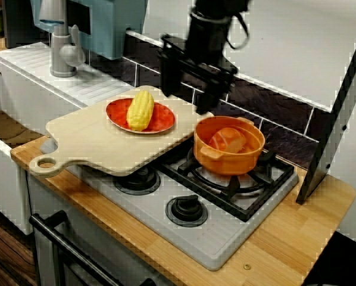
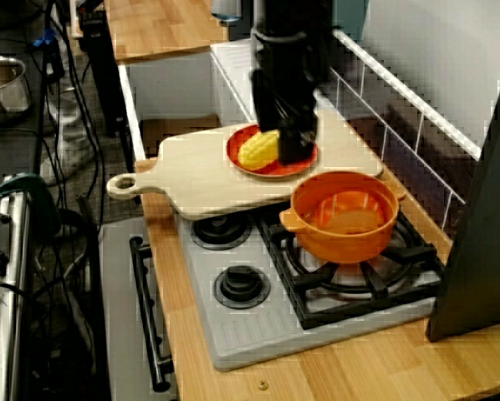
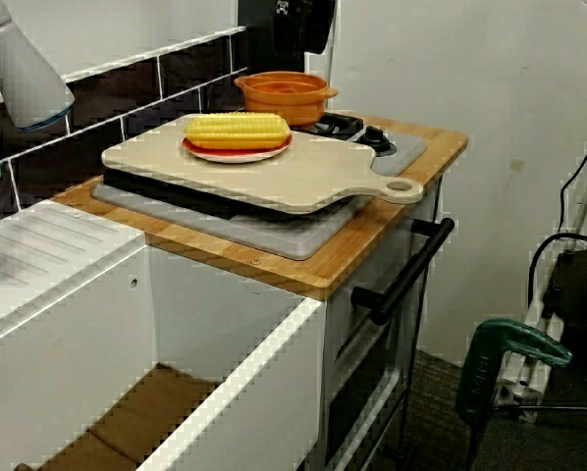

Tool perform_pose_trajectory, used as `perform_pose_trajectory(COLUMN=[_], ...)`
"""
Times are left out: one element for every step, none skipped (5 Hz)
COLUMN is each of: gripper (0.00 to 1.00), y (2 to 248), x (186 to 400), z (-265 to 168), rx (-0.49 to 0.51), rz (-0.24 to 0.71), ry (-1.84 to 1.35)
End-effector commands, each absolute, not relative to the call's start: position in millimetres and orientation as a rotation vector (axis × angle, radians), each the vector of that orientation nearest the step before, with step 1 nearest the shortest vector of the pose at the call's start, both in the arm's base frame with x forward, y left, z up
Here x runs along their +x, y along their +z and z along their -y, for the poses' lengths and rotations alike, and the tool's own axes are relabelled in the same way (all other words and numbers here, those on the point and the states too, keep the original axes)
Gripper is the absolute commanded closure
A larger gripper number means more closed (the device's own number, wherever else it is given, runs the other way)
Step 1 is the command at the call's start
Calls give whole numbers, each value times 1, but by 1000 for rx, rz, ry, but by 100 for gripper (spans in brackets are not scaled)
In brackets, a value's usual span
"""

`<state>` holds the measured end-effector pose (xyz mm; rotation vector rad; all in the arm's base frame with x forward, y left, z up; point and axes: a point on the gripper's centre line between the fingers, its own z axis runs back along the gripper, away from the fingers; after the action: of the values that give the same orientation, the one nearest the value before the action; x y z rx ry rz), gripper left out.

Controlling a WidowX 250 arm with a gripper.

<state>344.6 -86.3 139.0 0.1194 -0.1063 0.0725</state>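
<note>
A yellow corn cob (image 1: 140,110) lies on a red plate (image 1: 164,121), which sits on a pale wooden cutting board (image 1: 100,143) laid over the stove's left burners. In the front view my black gripper (image 1: 188,101) hangs high in the air, near the pot, fingers apart and holding nothing. From the stove's end, the gripper (image 2: 282,146) only overlaps the plate (image 2: 275,170) in view; it is high up, toward the pot. An orange pot (image 1: 228,158) stands on the back right burner. From the sink side, the corn (image 3: 237,129) and pot (image 3: 284,98) show, and the gripper (image 3: 298,29) is mostly cut off.
A grey faucet (image 1: 62,50) and a white sink (image 3: 146,392) lie left of the stove. Stove knobs (image 1: 187,208) sit at the front. A dark slanted panel (image 1: 333,119) leans at the counter's right end. The tiled wall runs close behind the gripper.
</note>
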Motion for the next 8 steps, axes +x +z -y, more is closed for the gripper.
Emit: perform_pose_trajectory(gripper=[0,0,0,100,100,100,100,100], y=[153,147,141,140,142,149,154,147], x=[325,317,309,315,329,347,361,368], z=[44,30,18,19,20,25,29,30], rx=[131,137,133,129,116,126,145,183], rz=[198,190,180,167,157,155,167,176], ry=[151,185,200,206,209,212,220,246])
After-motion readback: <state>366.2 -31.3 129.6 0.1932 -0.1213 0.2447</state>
